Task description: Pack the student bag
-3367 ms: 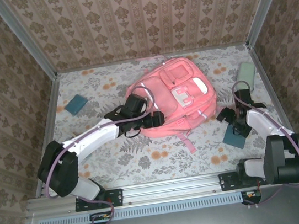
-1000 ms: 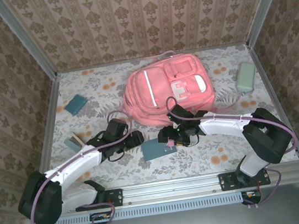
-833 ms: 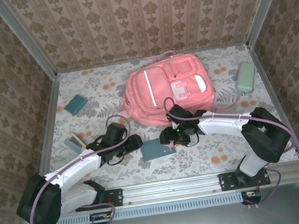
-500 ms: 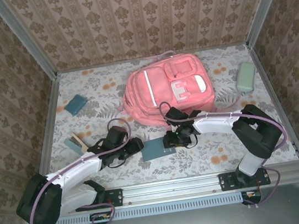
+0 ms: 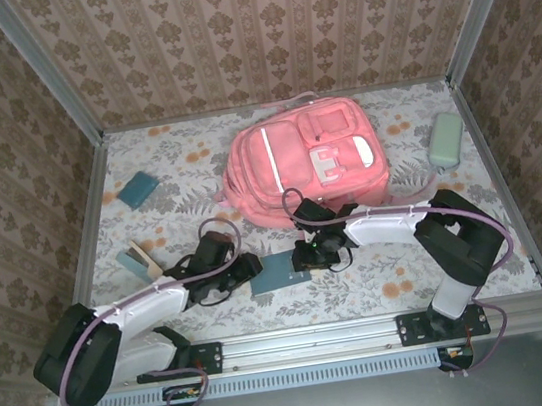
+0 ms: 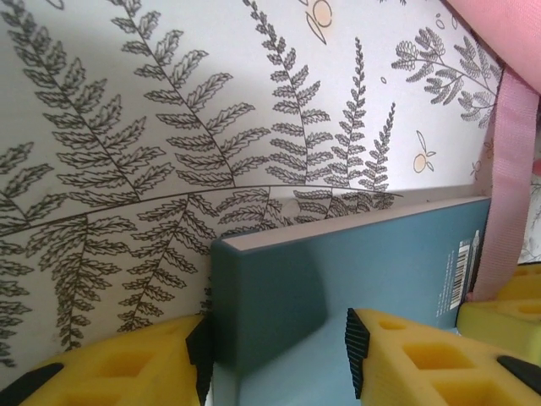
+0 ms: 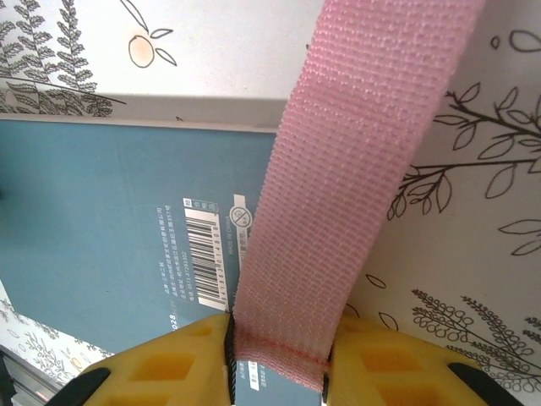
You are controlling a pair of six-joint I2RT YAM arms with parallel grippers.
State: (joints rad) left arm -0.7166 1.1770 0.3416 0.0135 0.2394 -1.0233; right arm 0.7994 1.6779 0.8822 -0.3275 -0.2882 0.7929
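Pink student bag (image 5: 291, 165) lies flat at back-centre of the counter (image 5: 183, 155), pockets up. Its pink strap (image 7: 355, 169) runs fwd over a teal book (image 7: 110, 211) w/ barcode, which sits just in front of the bag. R pincer (image 7: 279, 351) is narrow, yellow pads (image 7: 161, 372) tight on both edges of the strap end, right above the book. L pincer (image 6: 275, 355) is approx. half wide at the book's opp. corner: one pad beside its edge, other over the cover. Farther out: small teal item (image 5: 138, 188) back-left, pale green case (image 5: 446, 140) back-right, another small item (image 5: 135, 258) at left.
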